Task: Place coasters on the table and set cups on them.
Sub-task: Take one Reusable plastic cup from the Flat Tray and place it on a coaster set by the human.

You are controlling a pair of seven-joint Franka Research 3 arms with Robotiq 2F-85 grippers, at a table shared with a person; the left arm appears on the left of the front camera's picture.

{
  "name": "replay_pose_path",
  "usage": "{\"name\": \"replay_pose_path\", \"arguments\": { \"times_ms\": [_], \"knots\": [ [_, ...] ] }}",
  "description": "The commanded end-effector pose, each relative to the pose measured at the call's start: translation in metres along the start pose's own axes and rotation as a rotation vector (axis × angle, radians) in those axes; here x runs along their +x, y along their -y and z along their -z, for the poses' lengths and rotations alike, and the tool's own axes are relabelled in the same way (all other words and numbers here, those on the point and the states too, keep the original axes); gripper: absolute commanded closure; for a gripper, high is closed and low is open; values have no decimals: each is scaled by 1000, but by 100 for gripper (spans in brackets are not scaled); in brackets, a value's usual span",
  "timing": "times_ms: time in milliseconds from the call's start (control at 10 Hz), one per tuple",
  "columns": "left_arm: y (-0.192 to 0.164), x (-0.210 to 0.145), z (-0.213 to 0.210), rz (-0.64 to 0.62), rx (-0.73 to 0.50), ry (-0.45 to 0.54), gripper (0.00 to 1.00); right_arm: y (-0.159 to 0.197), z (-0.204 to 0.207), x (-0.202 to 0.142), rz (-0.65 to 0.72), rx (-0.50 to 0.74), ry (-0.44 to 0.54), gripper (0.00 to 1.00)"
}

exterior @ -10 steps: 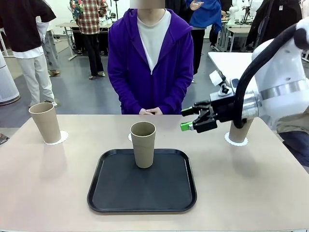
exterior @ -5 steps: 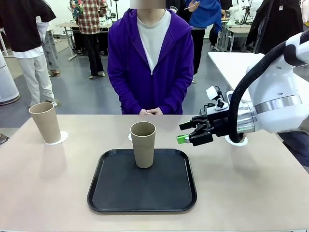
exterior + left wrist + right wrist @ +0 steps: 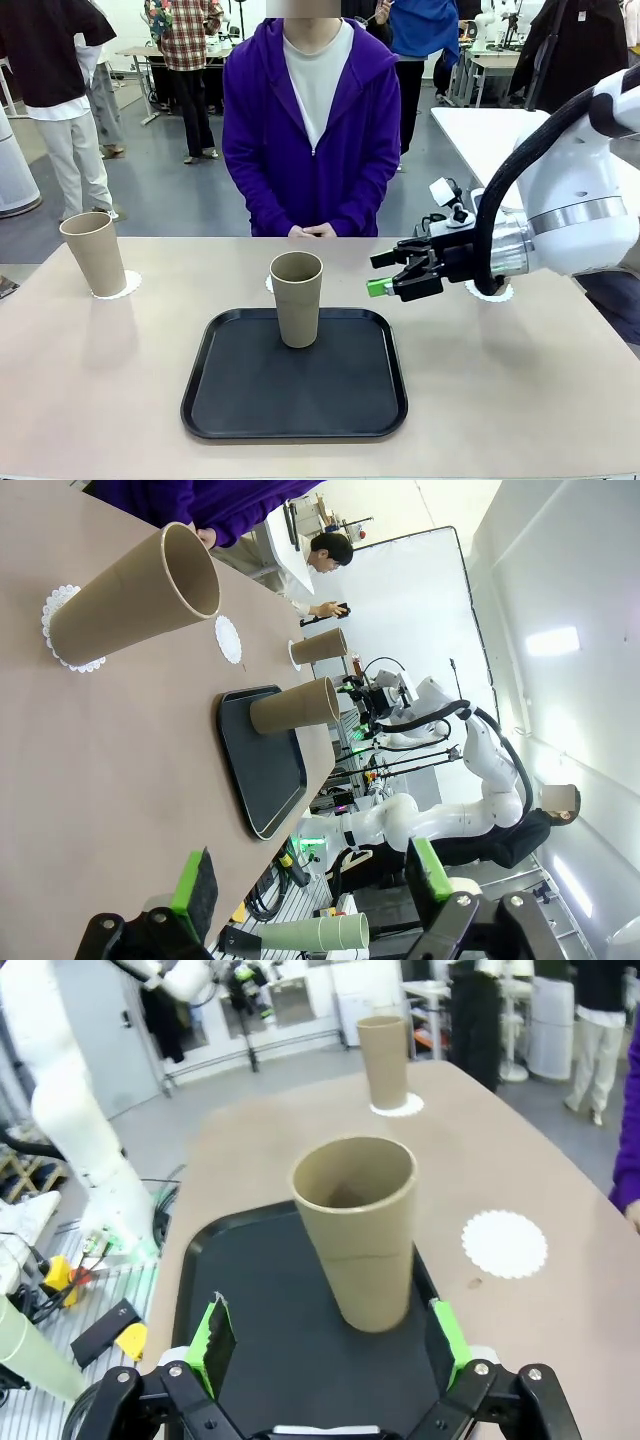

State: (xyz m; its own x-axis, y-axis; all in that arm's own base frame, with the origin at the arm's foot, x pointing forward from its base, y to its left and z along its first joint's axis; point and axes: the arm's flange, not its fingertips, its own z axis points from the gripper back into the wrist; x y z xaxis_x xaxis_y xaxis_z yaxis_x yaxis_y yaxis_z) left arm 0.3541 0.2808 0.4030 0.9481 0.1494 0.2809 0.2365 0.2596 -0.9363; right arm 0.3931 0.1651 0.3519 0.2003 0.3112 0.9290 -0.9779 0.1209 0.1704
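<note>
Right gripper (image 3: 378,275) is hanging above the table (image 3: 520,400) with jaws spread wide, nothing between them. Its fingers are pointing straight at the cup on the tray (image 3: 297,298). In the right wrist view that cup (image 3: 358,1230) is standing upright just ahead of the gripper (image 3: 330,1325), lined up with the gap between the pads. The bare coaster (image 3: 505,1243) is lying beyond the cup and off to one side, on the table past the black tray (image 3: 230,400). Farther ahead, well apart, a second cup (image 3: 384,1060) is already sitting on its doily. Left gripper (image 3: 310,875) is also standing wide and empty, off the table's end, with the nearest cup (image 3: 140,598) a short way ahead of it. Risks as I judge them: the cup is tall, light-looking and tapered. A pad clipping its rim or wall on the way in would likely tip it onto the tray. A grip taken too high on the taper could let it slide down through the pads. Too hard a squeeze might buckle the thin wall. The paper coaster could skid or crumple if the base is dragged across it.
</note>
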Motion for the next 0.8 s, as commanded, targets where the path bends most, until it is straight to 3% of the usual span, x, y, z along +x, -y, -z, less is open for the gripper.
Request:
{"name": "replay_pose_path", "arguments": {
  "times_ms": [0,100,300,700],
  "knots": [
    [1,-2,-2,9,-2,0,0,19,22,-18,-87,81,72,0],
    [1,-2,-2,9,-2,0,0,25,31,-22,-134,145,92,0],
    [1,-2,-2,9,-2,0,0,41,49,-34,-176,155,120,0],
    [1,-2,-2,9,-2,0,0,66,77,-54,-111,140,149,0]
  ]
}}
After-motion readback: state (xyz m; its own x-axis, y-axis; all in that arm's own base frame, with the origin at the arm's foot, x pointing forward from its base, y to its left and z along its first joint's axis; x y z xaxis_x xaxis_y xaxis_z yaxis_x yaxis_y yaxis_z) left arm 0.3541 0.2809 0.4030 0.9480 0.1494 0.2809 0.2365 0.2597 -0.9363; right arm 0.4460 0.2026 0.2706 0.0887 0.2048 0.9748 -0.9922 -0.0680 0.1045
